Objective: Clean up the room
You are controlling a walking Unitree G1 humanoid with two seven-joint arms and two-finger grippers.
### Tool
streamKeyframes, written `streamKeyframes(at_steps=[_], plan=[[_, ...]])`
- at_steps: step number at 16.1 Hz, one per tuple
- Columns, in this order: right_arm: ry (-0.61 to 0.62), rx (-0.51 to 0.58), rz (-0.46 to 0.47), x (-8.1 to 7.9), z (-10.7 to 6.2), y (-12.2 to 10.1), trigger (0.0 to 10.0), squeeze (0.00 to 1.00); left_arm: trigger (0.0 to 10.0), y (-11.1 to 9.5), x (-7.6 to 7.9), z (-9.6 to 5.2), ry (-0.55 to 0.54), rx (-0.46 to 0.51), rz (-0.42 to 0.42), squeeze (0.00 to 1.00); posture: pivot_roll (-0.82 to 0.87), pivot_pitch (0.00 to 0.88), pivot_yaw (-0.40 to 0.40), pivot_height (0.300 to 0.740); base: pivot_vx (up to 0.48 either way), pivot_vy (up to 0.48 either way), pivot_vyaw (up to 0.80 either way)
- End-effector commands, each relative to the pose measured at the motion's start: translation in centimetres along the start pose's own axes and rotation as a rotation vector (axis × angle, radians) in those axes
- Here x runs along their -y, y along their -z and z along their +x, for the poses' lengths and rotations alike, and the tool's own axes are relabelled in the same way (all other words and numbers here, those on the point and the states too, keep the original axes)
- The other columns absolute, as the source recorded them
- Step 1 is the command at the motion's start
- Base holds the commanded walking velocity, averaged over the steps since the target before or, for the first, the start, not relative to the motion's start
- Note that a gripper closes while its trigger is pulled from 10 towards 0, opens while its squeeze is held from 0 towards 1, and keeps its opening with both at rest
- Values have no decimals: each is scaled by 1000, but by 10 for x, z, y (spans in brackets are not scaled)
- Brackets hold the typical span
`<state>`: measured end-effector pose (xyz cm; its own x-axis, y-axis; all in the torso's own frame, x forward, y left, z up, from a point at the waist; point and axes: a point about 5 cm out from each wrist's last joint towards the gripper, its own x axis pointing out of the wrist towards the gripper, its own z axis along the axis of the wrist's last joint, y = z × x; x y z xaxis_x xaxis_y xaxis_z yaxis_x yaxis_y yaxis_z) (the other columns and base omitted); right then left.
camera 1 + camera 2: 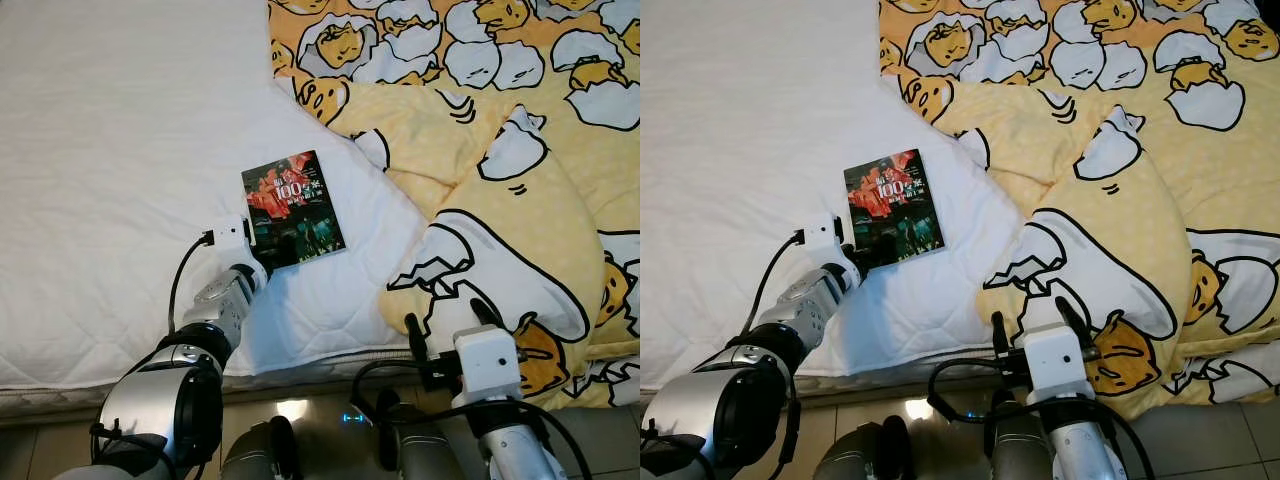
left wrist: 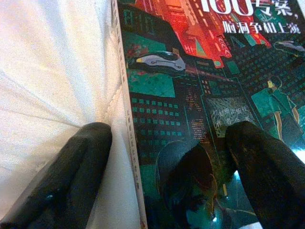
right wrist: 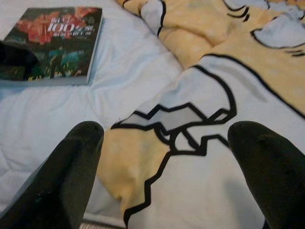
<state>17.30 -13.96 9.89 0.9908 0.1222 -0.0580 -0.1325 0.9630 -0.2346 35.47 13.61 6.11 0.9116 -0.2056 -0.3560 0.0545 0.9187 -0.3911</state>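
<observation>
between my left gripper point(image 2: 169, 167)'s wide-spread fingers lies the book point(image 1: 292, 208)'s near corner, one on its cover, one on the sheet point(image 1: 110, 160), ready to pinch; my right gripper point(image 3: 164, 176) hangs wide open over the blanket point(image 3: 228, 95).

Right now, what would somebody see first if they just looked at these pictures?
Probably the bright yellow blanket with cartoon eggs, bunched up over the right side of the white bed. Next, the dark book with a red and green cover, lying flat on the sheet. The left gripper is open over the book's near edge, and the right gripper is open by the blanket.
</observation>
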Motion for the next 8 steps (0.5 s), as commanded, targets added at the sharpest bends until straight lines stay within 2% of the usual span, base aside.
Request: streamKeyframes(at_steps=[1,2,4,8], plan=[[1,-20,-3,-1,-3,1,10000,0,0,35,-3,-6,-3,-130,-58,0,-266,327,115,727,0,0,0],[1,-23,-1,-1,-3,1,10000,0,0,34,0,-6,12,-126,-78,0,-264,324,112,727,0,0,0],[5,-38,14,0,-1,4,10000,0,0,30,10,-3,74,-86,-175,0,-261,320,109,727,0,0,0],[-7,-54,22,-4,1,7,10000,0,0,27,23,-1,176,-53,-234,0,-238,318,112,727,0,0,0]])
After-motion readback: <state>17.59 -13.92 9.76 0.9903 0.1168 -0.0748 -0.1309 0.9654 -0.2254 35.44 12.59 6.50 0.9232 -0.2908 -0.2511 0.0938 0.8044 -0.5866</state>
